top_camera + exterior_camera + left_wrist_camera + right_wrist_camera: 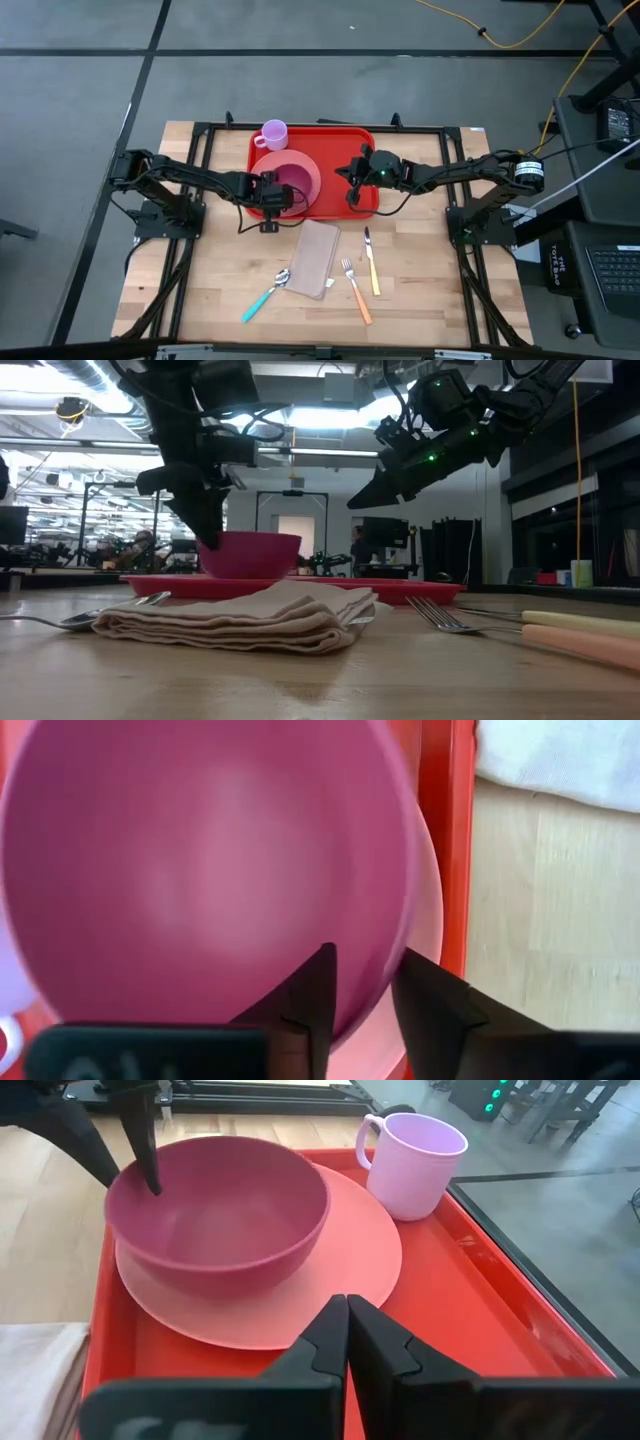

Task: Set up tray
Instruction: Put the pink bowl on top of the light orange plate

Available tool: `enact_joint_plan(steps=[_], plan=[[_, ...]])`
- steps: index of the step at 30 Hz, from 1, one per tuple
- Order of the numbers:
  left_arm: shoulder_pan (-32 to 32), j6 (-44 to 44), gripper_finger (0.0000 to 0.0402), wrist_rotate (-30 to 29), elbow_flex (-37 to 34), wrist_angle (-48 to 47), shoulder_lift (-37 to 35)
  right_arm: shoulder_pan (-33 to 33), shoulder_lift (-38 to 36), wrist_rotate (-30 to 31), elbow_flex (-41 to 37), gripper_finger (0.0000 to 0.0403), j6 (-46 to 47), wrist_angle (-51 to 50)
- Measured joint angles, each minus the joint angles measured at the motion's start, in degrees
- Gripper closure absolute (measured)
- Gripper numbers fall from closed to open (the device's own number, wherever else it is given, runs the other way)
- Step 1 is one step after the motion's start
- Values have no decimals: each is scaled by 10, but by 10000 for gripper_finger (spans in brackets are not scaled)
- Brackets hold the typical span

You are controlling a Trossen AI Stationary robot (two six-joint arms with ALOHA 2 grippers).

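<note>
The red tray (340, 140) lies at the table's far middle. On it a round pink plate (313, 196) carries a magenta bowl (295, 178), and a lilac mug (273, 134) stands upright at the tray's far left corner. My left gripper (278, 193) is at the bowl's near-left rim and is not yet shut on it. My right gripper (343, 172) hangs shut above the tray's bare right half (470, 1310), touching nothing. In the low view it floats high (352, 505). My left gripper is closing around the bowl's rim (397, 965) on the near-left side. One finger (318, 990) is inside the bowl and the other finger (430, 1005) is outside, over the plate (425, 890). The fingers come from above, pointing down. The bowl sits level on the plate.
On the bare wood near the tray lie a folded beige napkin (315, 258), a teal-handled spoon (265, 295), an orange-handled fork (355, 290) and a yellow-handled knife (372, 265). The tray's right half has free room.
</note>
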Motion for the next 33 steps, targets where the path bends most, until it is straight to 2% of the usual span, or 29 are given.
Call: enact_joint_plan(steps=[9,19,33], plan=[[0,5,375,-2,0,-2,0,0,0,0,0,389,0,0],[0,69,379,-2,0,-2,0,0,0,0,0,389,0,0],[23,109,379,-24,0,-2,0,0,0,0,0,389,0,0]])
